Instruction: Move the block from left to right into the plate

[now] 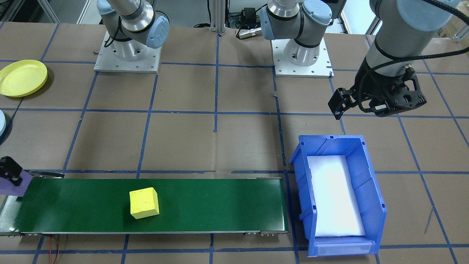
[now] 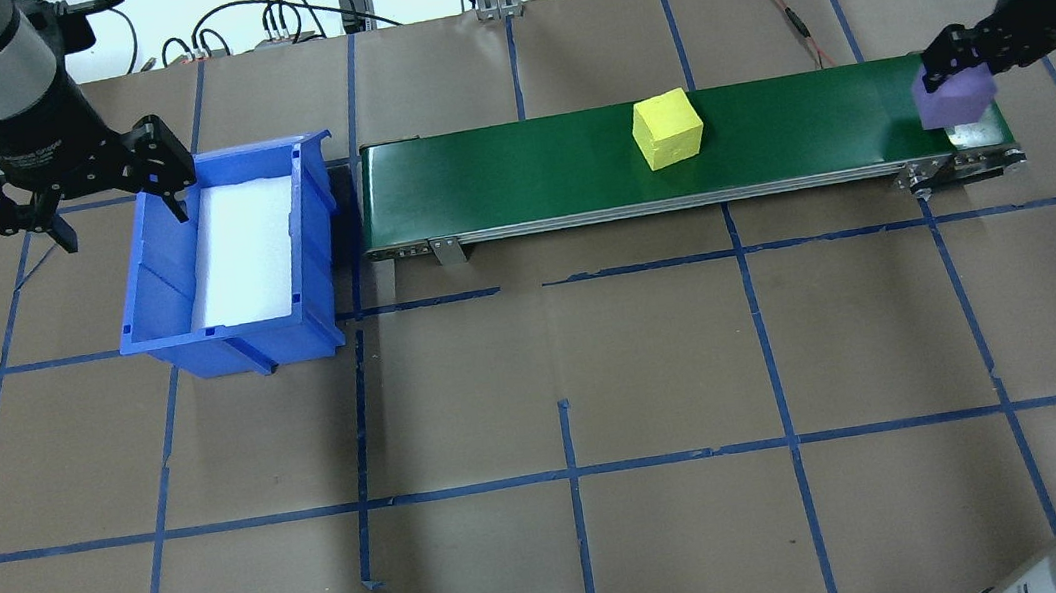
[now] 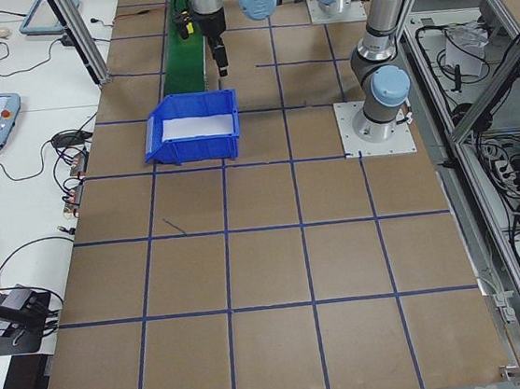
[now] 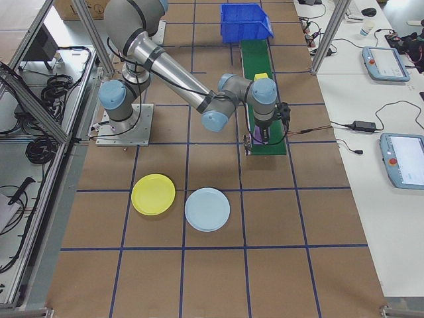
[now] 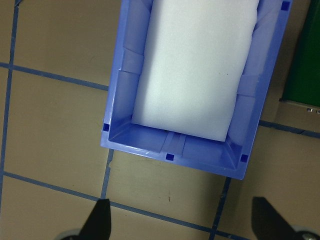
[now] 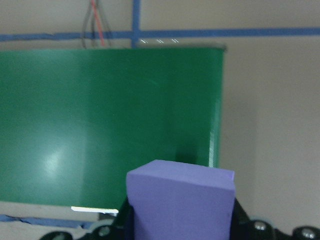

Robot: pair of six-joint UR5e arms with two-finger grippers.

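Right gripper (image 2: 956,73) clamped on a purple block (image 2: 954,97) at the belt's (image 2: 523,176) right end.
Nothing sits in the plate (image 1: 22,77) yet, near the bench's right edge; carry and drop remain. A yellow block (image 2: 668,128) waits mid-belt. Left gripper (image 2: 80,190) hangs wide open, empty, beside the bin (image 2: 227,263).

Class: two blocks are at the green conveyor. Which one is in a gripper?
The purple block, clamped by the right gripper at the belt's end; the yellow block sits free mid-belt.

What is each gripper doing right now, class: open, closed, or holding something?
Left gripper: open, holding nothing.
Right gripper: closed on the purple block.
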